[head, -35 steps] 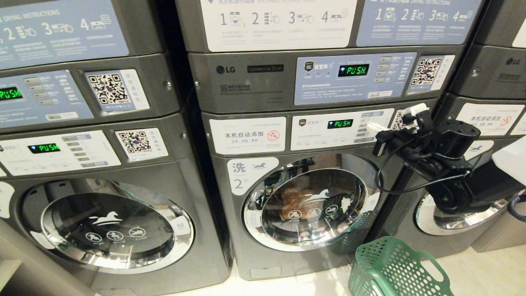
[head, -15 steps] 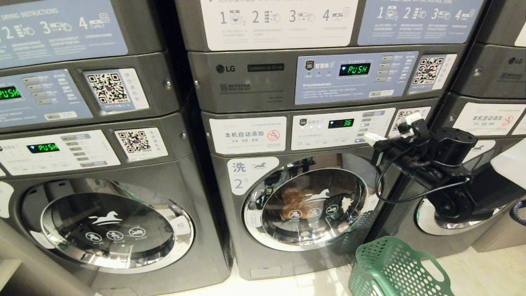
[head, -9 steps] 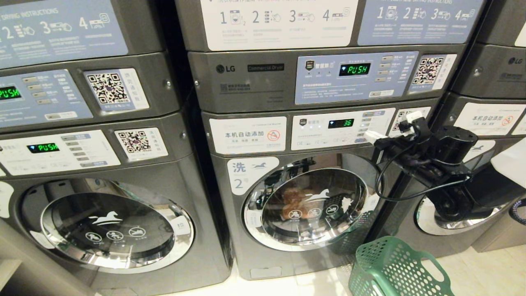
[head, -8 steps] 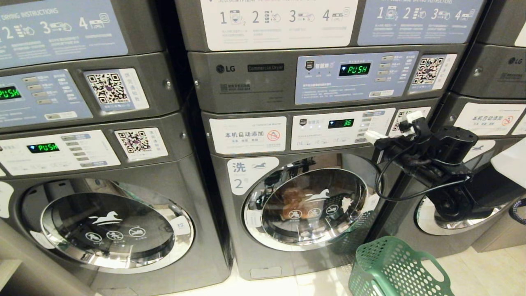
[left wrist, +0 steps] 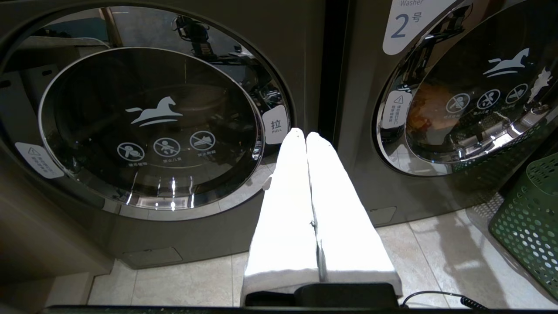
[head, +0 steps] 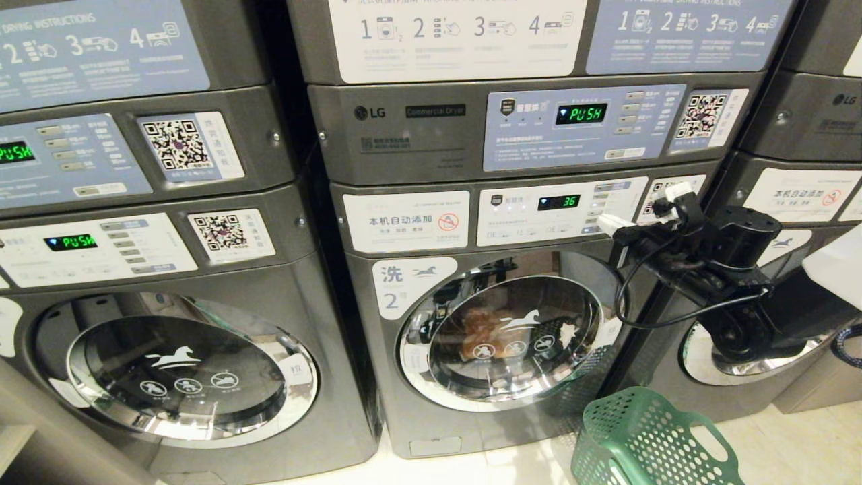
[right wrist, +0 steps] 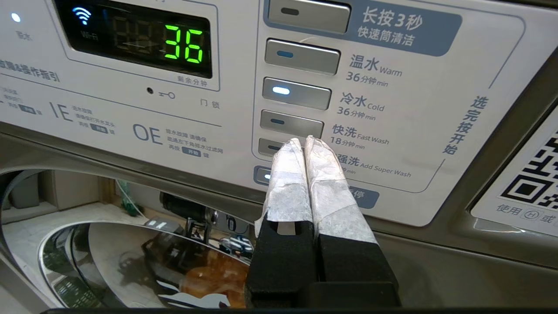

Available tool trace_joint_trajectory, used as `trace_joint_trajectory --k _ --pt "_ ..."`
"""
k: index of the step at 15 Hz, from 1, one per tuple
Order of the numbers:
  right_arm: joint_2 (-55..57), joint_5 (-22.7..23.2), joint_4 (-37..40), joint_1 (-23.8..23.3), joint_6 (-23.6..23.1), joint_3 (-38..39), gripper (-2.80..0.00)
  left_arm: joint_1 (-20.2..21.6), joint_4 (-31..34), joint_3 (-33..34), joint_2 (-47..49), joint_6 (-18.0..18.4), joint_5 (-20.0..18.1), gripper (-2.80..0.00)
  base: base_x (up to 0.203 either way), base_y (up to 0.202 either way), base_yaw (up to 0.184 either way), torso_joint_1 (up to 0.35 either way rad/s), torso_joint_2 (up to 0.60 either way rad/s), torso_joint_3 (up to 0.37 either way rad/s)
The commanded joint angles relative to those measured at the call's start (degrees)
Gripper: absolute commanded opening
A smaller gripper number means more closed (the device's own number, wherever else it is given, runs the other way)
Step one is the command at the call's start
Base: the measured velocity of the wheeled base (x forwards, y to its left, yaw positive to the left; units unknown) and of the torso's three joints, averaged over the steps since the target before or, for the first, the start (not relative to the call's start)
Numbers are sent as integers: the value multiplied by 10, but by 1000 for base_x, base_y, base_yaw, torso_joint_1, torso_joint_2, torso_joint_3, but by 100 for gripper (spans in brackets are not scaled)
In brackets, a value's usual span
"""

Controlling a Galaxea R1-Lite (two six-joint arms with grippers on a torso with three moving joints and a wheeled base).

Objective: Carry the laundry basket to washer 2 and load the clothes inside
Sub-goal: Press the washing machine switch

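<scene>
Washer 2 (head: 498,323) has its door closed, with orange clothes (head: 479,329) visible behind the glass. The panel reads 36 and the cold button (right wrist: 296,93) is lit. The basket (head: 646,441) sits on the floor at the door's five o'clock. The right gripper (right wrist: 304,143), jaws pressed together and empty, hovers at the buttons. The left gripper (left wrist: 306,135), also closed, hangs low between two machines. Loading looks done; starting the wash seems to remain.

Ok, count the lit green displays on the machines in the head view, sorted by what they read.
PUSH displays: 3
36 display: 1
Total: 4
</scene>
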Motion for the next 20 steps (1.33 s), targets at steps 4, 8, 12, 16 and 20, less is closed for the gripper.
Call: trace_joint_trajectory --k 4,8,12,16,20 --pt "16 0 -3 -1 -4 -18 -280 0 0 0 1 0 0 -280 0 0 0 0 0 0" --pt "27 0 -2 -3 -5 -33 -280 0 0 0 1 0 -1 -280 0 0 0 0 0 0" --pt "20 2 10 -3 -6 -26 -280 0 0 0 1 0 0 -280 0 0 0 0 0 0" --pt "-7 3 22 -2 -4 -3 -280 0 0 0 1 0 0 -280 0 0 0 0 0 0" --pt "-16 3 19 -1 -2 13 -280 0 0 0 1 0 0 -280 0 0 0 0 0 0"
